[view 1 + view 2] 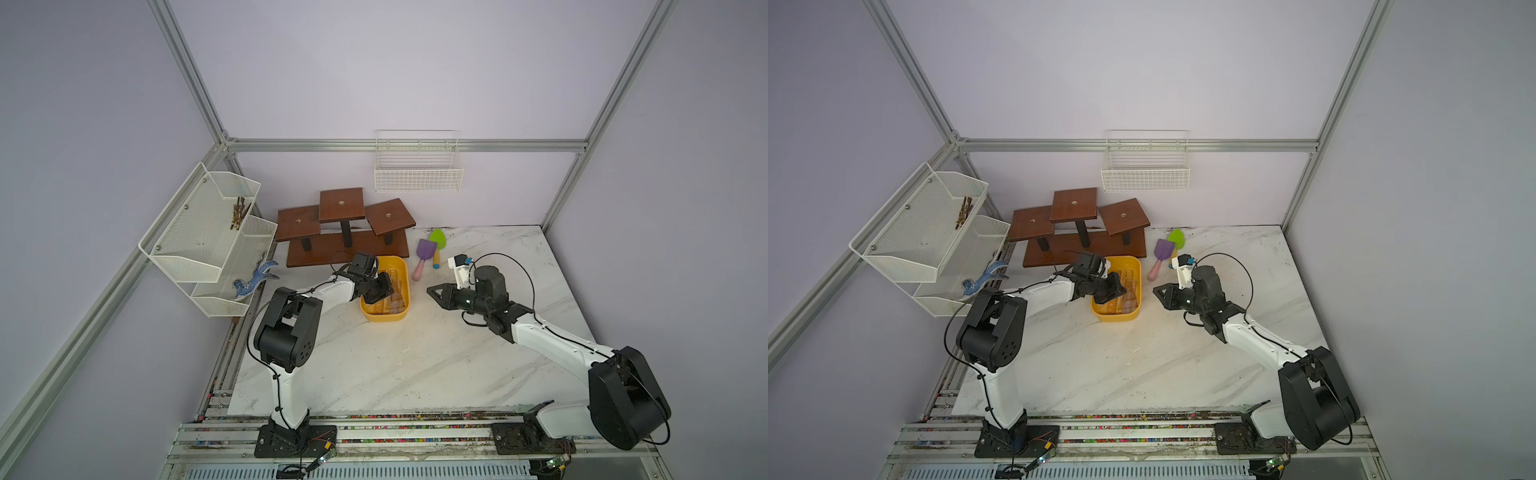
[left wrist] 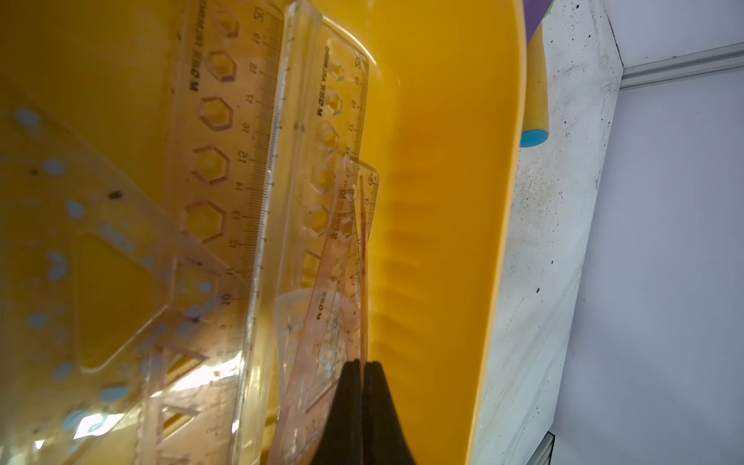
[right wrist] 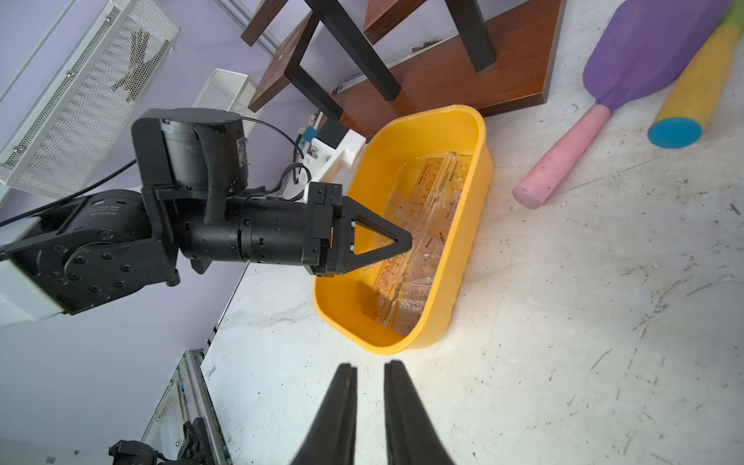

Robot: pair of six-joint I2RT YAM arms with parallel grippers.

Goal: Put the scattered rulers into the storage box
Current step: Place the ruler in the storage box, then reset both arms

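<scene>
The yellow storage box (image 1: 384,316) (image 1: 1117,316) stands mid-table with several see-through rulers (image 1: 395,286) (image 1: 1127,291) (image 2: 225,161) (image 3: 426,225) lying in it. My left gripper (image 1: 380,291) (image 1: 1113,291) (image 2: 362,364) (image 3: 408,241) reaches down inside the box. It is shut on a thin pinkish ruler (image 2: 363,241), seen edge-on beside the box's wall (image 2: 443,201). My right gripper (image 1: 430,289) (image 1: 1155,289) (image 3: 370,366) hovers over bare table just right of the box (image 3: 467,241). Its jaws stand slightly open with nothing between them.
A purple toy shovel (image 1: 426,251) and a green one (image 1: 437,239) lie behind and right of the box. A brown wooden stand (image 1: 345,232) sits right behind it. A white mesh rack (image 1: 208,237) with a blue lizard toy (image 1: 255,280) is at the left, a wire basket (image 1: 417,174) on the back wall.
</scene>
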